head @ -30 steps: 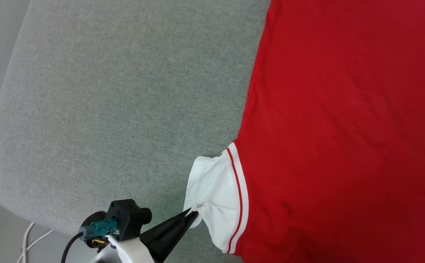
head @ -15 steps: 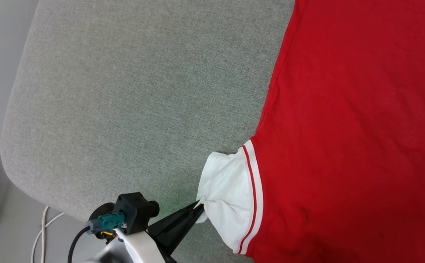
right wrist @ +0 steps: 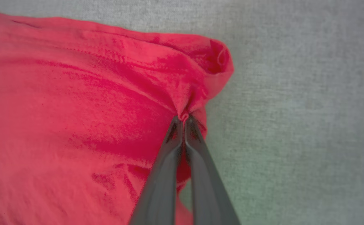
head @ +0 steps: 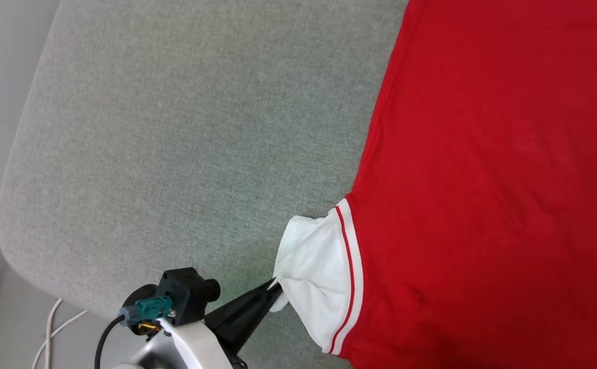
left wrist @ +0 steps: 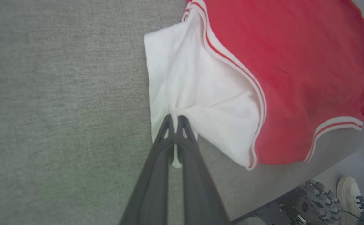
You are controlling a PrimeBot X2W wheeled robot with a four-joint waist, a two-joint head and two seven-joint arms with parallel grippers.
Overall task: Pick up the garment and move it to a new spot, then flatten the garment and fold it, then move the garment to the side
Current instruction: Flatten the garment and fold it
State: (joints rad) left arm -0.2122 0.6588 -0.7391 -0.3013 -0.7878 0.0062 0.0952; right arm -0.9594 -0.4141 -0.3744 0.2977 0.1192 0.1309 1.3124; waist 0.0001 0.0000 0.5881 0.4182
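Things, counted
One garment [head: 483, 154], one grey cushion [head: 175, 128], two grippers (left gripper [left wrist: 175, 120], right gripper [right wrist: 184, 118]), one white shoe [left wrist: 349, 189].

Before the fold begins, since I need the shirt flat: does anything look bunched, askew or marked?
Yes. The garment is not flat: its white sleeve is puckered to a point where the left gripper pinches it, and a red corner curls over at the right gripper. A small dark mark shows near the sleeve.

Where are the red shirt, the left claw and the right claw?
red shirt [head: 483, 179]: head view, middle of its red body.
left claw [left wrist: 175, 118]: left wrist view, tips pinching the shirt's white sleeve [left wrist: 200, 90].
right claw [right wrist: 183, 118]: right wrist view, tips pinching the shirt's red edge.
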